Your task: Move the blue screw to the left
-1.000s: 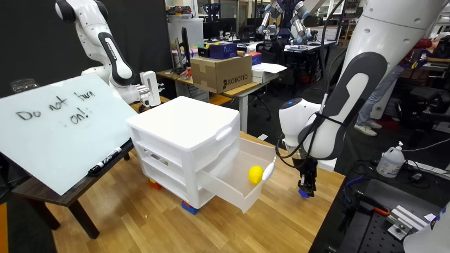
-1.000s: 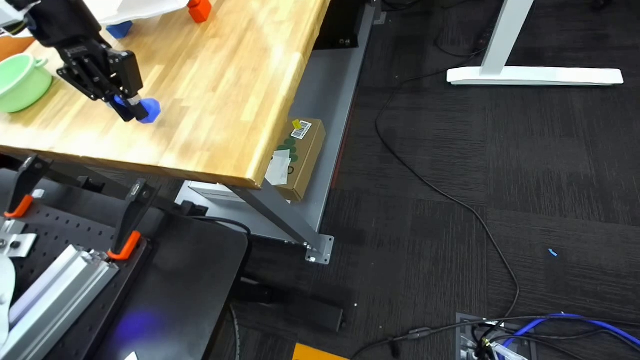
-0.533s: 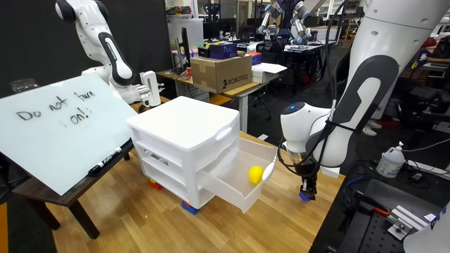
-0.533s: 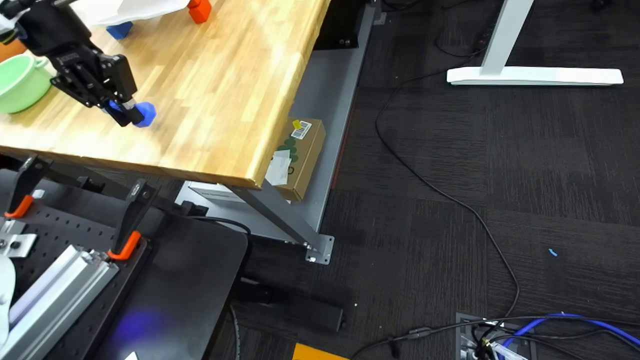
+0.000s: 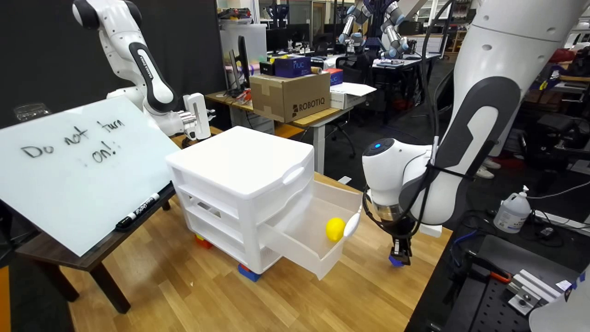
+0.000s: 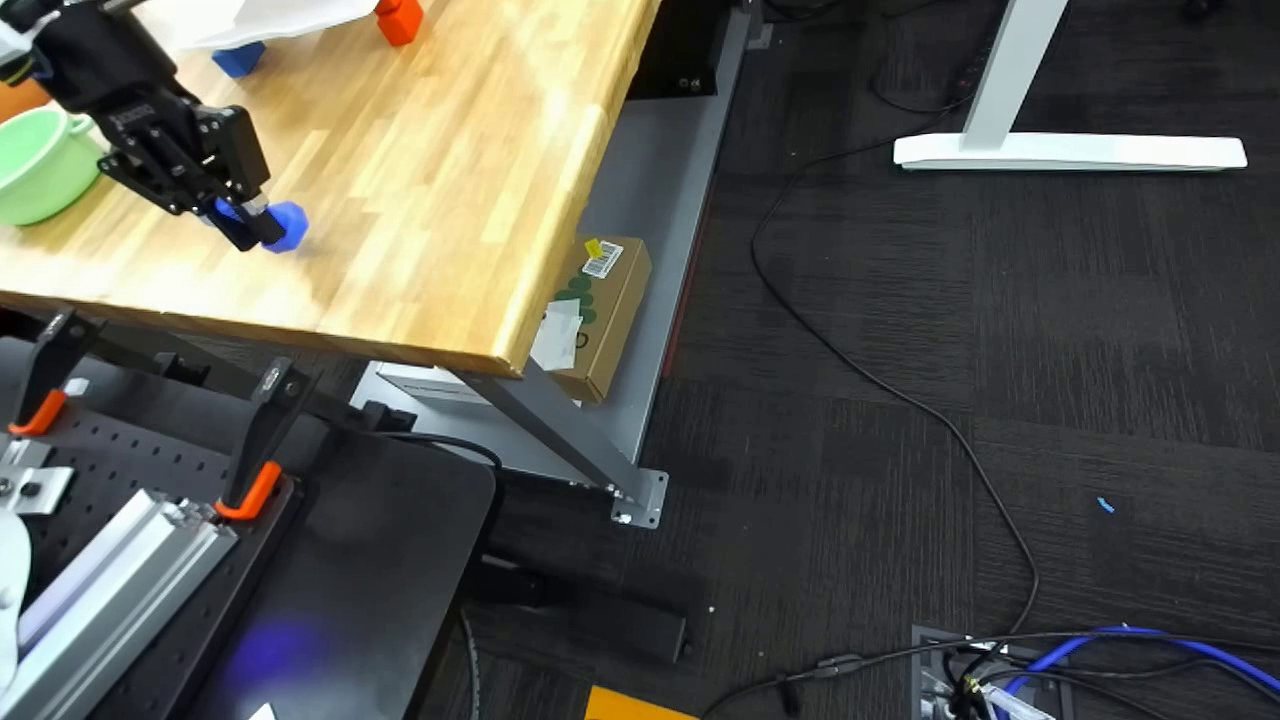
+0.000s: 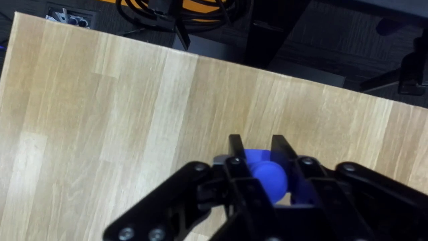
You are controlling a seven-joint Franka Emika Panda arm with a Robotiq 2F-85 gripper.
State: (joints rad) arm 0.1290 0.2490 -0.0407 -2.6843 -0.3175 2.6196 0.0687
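The blue screw has a round knob and a wider angular base. In the wrist view the blue screw [image 7: 271,180] stands between the two black fingers of my gripper [image 7: 256,142], and it fills the gap between them. The blue screw also shows in both exterior views [image 5: 395,261] [image 6: 290,228], partly hidden by my gripper [image 5: 402,257] [image 6: 252,228]. My gripper is shut on the blue screw, tilted, low at the wooden table [image 6: 420,200]. I cannot tell whether its base touches the wood.
A white drawer unit [image 5: 239,161] has one drawer [image 5: 309,251] pulled out, with a yellow ball [image 5: 335,229] in it. A green bowl [image 6: 45,165] stands beside my gripper. Red [image 6: 400,22] and blue [image 6: 238,60] blocks sit under the unit. The table edge [image 7: 234,63] is near.
My gripper and the blue screw have moved together a short way, leftward and slightly down in the exterior view from above. The drawer and ball have not moved.
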